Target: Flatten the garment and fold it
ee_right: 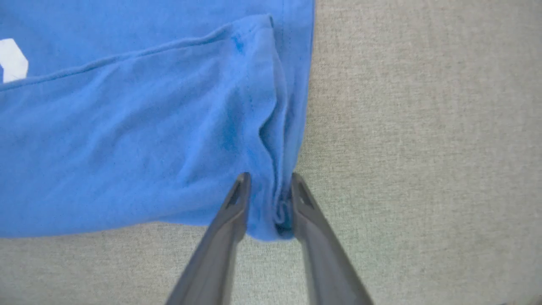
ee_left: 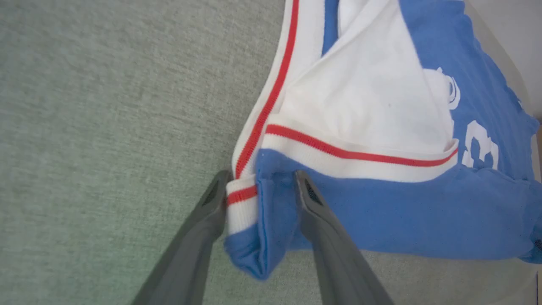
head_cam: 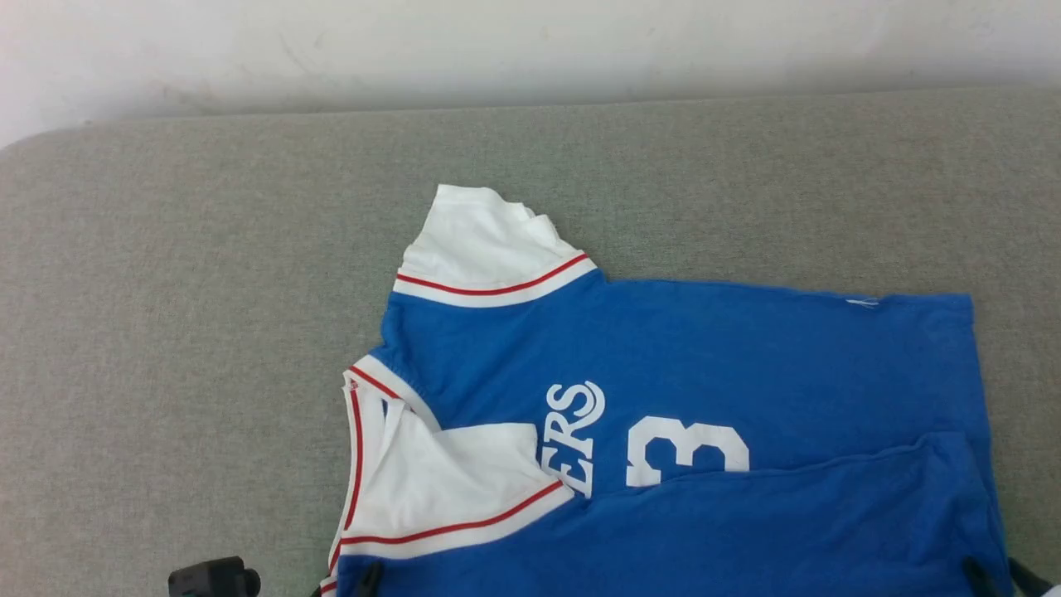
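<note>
While both claws sit at the near edge of the cloth, you may enter this moment as follows.

**Item.** The garment (head_cam: 713, 356): bright blue jersey with white sleeves, red-and-white trim and white lettering (head_cam: 572, 431). It lies on the grey cloth-covered table (head_cam: 166, 332), from the centre of the head view down to 5 o'clock, with the neck toward 9 o'clock and the hem toward 3 o'clock.

**Condition.**
- The near long side is turned over onto the body.
- That flap (head_cam: 746, 522) covers the foot of the number 3 (head_cam: 688, 452).
- The near sleeve (head_cam: 448, 481) lies folded inward.
- The far sleeve (head_cam: 485, 240) sticks out at 12 o'clock, unfolded and a little rumpled.
- The body is mostly flat, with light creasing near the hem corner.

**Left claw** (ee_left: 260, 180). It stands open at the collar-end corner, fingers well apart. One finger touches the striped cuff, and slack blue cloth lies between the two.

**Right claw** (ee_right: 269, 180). It sits at the hem-end corner, fingers narrowly apart with a bunched fold between them. They are opening, and merely flank that fold rather than pinch it.

**Step in hand, as judged.** The first lengthwise fold is laid, and the claws sit at its two ends.

**Next move calls for.**
- Draw both claws out past the ends of the cloth and toward 12 o'clock without dragging the flap.
- Mind the bunch at the right claw.
- Then take the 12 o'clock edge, sleeve included, and fold it toward you.
</note>
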Motion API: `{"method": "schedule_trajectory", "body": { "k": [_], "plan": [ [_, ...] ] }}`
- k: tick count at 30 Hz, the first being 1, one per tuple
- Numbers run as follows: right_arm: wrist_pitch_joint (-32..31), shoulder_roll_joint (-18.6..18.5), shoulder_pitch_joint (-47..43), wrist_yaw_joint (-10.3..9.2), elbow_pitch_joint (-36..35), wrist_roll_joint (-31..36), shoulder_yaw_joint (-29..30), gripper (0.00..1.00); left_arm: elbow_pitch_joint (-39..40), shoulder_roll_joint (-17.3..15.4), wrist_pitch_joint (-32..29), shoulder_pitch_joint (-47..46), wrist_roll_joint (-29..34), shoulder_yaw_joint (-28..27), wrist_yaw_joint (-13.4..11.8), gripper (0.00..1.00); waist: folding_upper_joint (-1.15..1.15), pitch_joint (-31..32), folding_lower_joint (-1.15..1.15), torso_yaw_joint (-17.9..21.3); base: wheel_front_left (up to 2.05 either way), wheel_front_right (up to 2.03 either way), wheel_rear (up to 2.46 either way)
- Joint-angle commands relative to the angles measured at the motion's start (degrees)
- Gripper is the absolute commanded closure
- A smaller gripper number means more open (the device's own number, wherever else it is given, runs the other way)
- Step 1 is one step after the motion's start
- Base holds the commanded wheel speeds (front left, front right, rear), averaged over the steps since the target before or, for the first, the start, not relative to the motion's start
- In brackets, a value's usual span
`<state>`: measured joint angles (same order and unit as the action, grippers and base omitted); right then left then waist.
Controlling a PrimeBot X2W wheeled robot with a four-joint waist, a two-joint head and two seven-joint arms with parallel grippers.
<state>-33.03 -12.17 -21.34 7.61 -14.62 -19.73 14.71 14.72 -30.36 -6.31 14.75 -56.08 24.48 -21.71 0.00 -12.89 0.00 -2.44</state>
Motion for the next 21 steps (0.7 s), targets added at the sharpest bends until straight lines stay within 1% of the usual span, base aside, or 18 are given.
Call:
{"method": "schedule_trajectory", "body": {
  "k": [1,4,7,9,11,13,14,15,17,19,21],
  "plan": [
    [0.77,0.02,1.1,-0.12,0.44,0.38,-0.27,0.0,-1.05,0.41,0.32,-0.89,-0.63,-0.09,0.68,0.0,0.0,0.17,0.0,0.4,0.0,0.0,0.0],
    [2.57,-0.28,2.16,-0.12,1.14,-0.06,-1.09,0.0,-3.32,1.03,1.26,-1.36,-1.28,-0.66,1.72,0.0,0.0,0.44,0.0,0.96,0.0,0.0,0.0],
    [4.47,-0.37,2.92,-0.12,-0.04,-1.22,-0.62,0.0,-2.15,1.65,3.29,-0.63,-3.45,-3.05,3.42,0.0,0.0,0.83,0.0,1.64,0.0,0.0,0.0],
    [6.25,-0.71,3.61,-0.12,-1.92,-1.28,-0.07,0.0,0.3,0.94,5.01,0.5,-4.64,-5.74,4.29,0.0,0.0,0.91,0.0,2.21,0.0,0.0,0.0],
    [9.25,-1.22,5.01,-0.12,-3.87,-0.25,0.72,0.0,3.36,-1.09,6.86,1.25,-4.0,-8.48,4.69,0.0,0.0,0.69,0.0,2.91,0.0,0.0,0.0],
    [11.99,-2.46,6.22,-0.12,-5.18,2.12,0.34,0.0,6.33,-3.66,9.17,0.28,-1.07,-11.02,4.33,0.0,0.0,-0.04,0.0,3.25,0.0,0.0,0.0],
    [13.55,-2.34,7.0,-0.12,-5.47,2.97,0.53,0.0,7.72,-4.69,10.47,-0.9,0.91,-12.07,3.88,0.0,0.0,-0.5,0.0,3.32,0.0,0.0,0.0],
    [15.38,-1.81,8.01,-0.12,-5.74,3.51,0.69,0.0,8.96,-5.05,11.72,-2.57,2.41,-13.26,3.05,0.0,0.0,-1.19,0.0,3.4,0.0,0.0,0.0],
    [17.97,-1.02,10.01,-0.12,-5.73,4.6,-0.19,0.0,10.46,-6.46,13.45,-7.52,6.25,-14.22,2.53,0.0,0.0,-2.82,0.0,3.83,0.0,0.0,0.0],
    [20.06,-0.41,12.38,-0.12,-5.57,5.52,-1.9,0.0,10.97,-7.99,13.12,-13.34,9.7,-14.16,1.71,0.0,0.0,-4.89,0.0,4.63,0.0,0.0,0.0],
    [21.73,0.08,14.81,-0.12,-5.05,6.33,-3.92,0.0,10.46,-9.37,11.62,-20.57,12.5,-13.24,1.73,0.0,0.0,-7.0,0.0,5.43,0.0,0.0,0.0]
  ]
}}
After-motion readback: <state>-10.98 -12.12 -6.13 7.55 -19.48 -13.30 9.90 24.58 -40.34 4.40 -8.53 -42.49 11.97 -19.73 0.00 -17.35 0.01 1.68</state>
